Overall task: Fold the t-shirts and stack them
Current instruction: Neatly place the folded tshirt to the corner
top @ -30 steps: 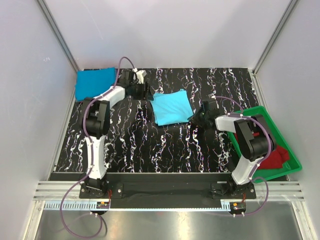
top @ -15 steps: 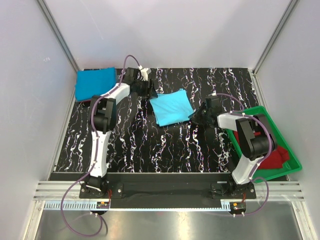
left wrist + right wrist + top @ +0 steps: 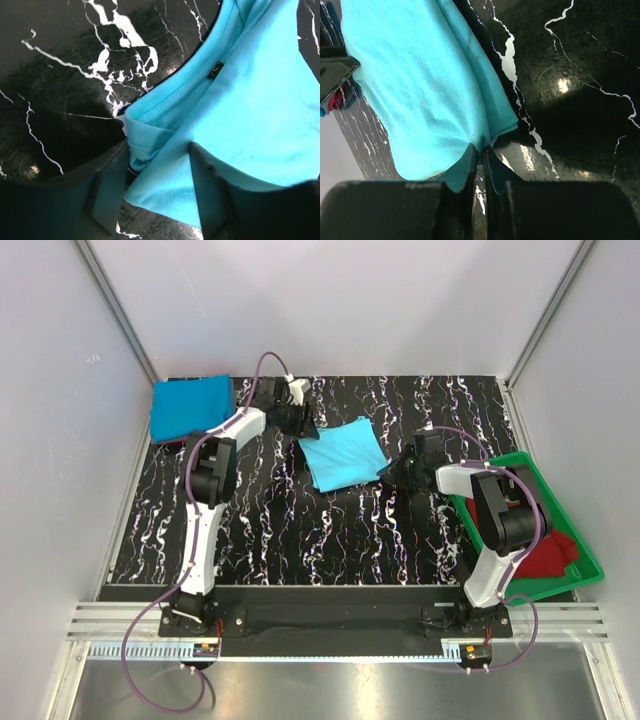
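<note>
A folded light turquoise t-shirt [image 3: 343, 453] lies mid-table. My left gripper [image 3: 305, 427] is at its back left corner. In the left wrist view the left gripper [image 3: 159, 148] is open, with the shirt's corner [image 3: 250, 100] lying between its fingers. My right gripper [image 3: 398, 471] is at the shirt's right corner. In the right wrist view the right gripper [image 3: 479, 150] is shut on the shirt's edge [image 3: 425, 90]. A deeper blue t-shirt [image 3: 190, 407] lies folded at the back left. Dark red t-shirts [image 3: 548, 555] lie in the green tray [image 3: 520, 462].
The table is black with white marbling [image 3: 330, 530]. White walls close in the back and both sides. The green tray stands at the table's right edge, beside the right arm.
My left gripper has moved slightly right, at the turquoise shirt's back left corner. The right gripper has stayed at the shirt's right corner.
</note>
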### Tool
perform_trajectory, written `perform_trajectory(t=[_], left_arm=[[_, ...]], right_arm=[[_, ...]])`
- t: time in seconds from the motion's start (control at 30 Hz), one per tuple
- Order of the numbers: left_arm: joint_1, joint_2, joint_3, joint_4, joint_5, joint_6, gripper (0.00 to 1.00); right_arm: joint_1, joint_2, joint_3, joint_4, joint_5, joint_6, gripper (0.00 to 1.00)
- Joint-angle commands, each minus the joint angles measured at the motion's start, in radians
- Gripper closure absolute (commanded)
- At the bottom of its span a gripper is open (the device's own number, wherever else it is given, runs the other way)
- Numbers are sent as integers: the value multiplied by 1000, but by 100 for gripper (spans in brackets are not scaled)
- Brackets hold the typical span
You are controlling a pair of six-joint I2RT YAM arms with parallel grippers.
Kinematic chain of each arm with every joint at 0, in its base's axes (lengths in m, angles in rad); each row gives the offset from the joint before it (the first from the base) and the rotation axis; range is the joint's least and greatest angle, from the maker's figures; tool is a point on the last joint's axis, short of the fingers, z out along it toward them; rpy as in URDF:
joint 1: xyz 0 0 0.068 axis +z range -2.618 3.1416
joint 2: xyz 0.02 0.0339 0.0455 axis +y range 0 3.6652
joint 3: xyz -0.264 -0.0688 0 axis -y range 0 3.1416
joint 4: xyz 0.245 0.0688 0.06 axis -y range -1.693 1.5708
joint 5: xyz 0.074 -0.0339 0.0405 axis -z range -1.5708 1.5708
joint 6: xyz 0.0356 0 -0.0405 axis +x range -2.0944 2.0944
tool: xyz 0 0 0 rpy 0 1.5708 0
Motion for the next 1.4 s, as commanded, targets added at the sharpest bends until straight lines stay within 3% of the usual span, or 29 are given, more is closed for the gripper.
perform_trajectory(t=[0.0, 0.1, 0.13, 0.2, 0.33, 0.4, 0.5, 0.57, 0.6, 0.87, 1.37], left_arm=[[-2, 7, 13, -57, -5, 18, 53], [-2, 11, 35, -60, -10, 1, 73], [-2, 9, 38, -60, -10, -4, 87], [-4, -6, 47, -60, -19, -16, 100], [-4, -51, 52, -71, -31, -2, 100], [-4, -104, 29, -90, -54, 40, 100], [-2, -196, -22, -112, -112, 140, 100], [-2, -259, -46, -130, -155, 191, 100], [-2, -278, -49, -155, -186, 237, 100], [13, -442, -71, -233, -310, 406, 100], [139, -592, -94, -265, -488, 731, 100]], right_arm=[[-4, -16, -4, 45, -24, -8, 89], [-4, -27, -10, 47, -32, -7, 88], [-4, -30, -8, 45, -38, -7, 87], [-4, -53, -17, 45, -36, -7, 83], [-4, -120, -13, 13, -43, -24, 63], [-4, -156, -7, -10, -30, -42, 40], [-4, -232, -17, -47, -9, -59, 32], [-2, -289, -28, -53, -3, -59, 16], [-4, -305, -31, -55, 0, -57, 1], [-5, -366, -19, -62, -7, -50, 0], [-5, -285, 38, -41, -36, -50, 0]])
